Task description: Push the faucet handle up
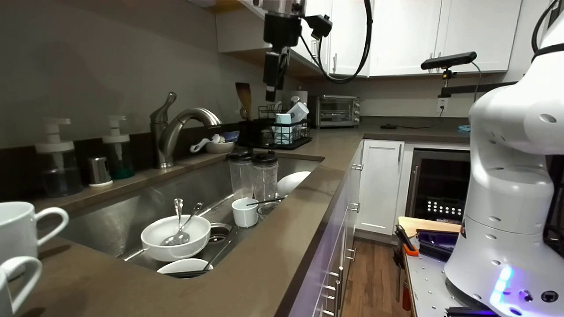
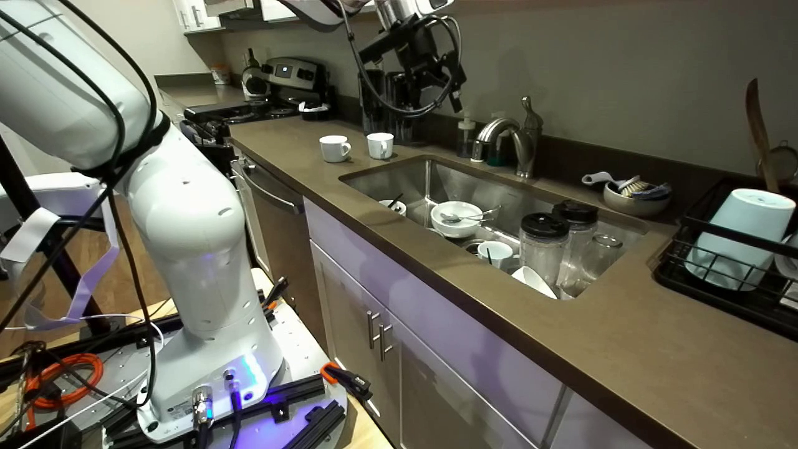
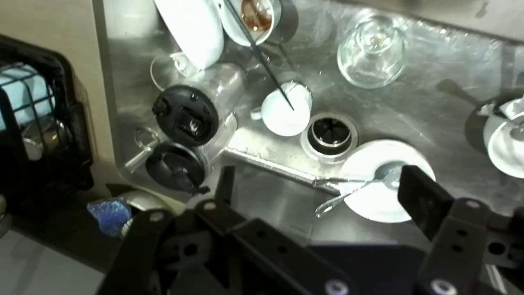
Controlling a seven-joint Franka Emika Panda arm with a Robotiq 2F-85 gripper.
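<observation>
Gripper [image 3: 321, 188] poised above the sink [image 3: 430, 123], faucet handle [image 1: 166, 107] untouched

The fingers [image 3: 425, 200] are held apart, and nothing is clamped between them. On the gripper's wall side, the faucet handle is shown in both exterior views, sloping upward and set clearly apart from the fingertips. The push is judged not yet begun: approach, contact and upward stroke are all left. How far the handle is raised cannot be told; no water is seen at the spout [image 1: 194, 115].

Below the gripper, two spoons [image 1: 178, 239] are held in a white bowl [image 1: 176, 253]. Toward its room side, a white cup [image 3: 280, 121] is overhung by a dark stick [image 3: 266, 67], its contents unclear; beyond, reddish-brown residue [image 3: 258, 16] is held in a mug [image 3: 276, 18]. Past the finger at the wrist view's left, clear bottles [image 1: 265, 180] are topped with black lids [image 3: 188, 98]; farther out, a brush [image 2: 634, 186] and a blue item [image 3: 109, 215] are held in a small bowl [image 2: 629, 202].
</observation>
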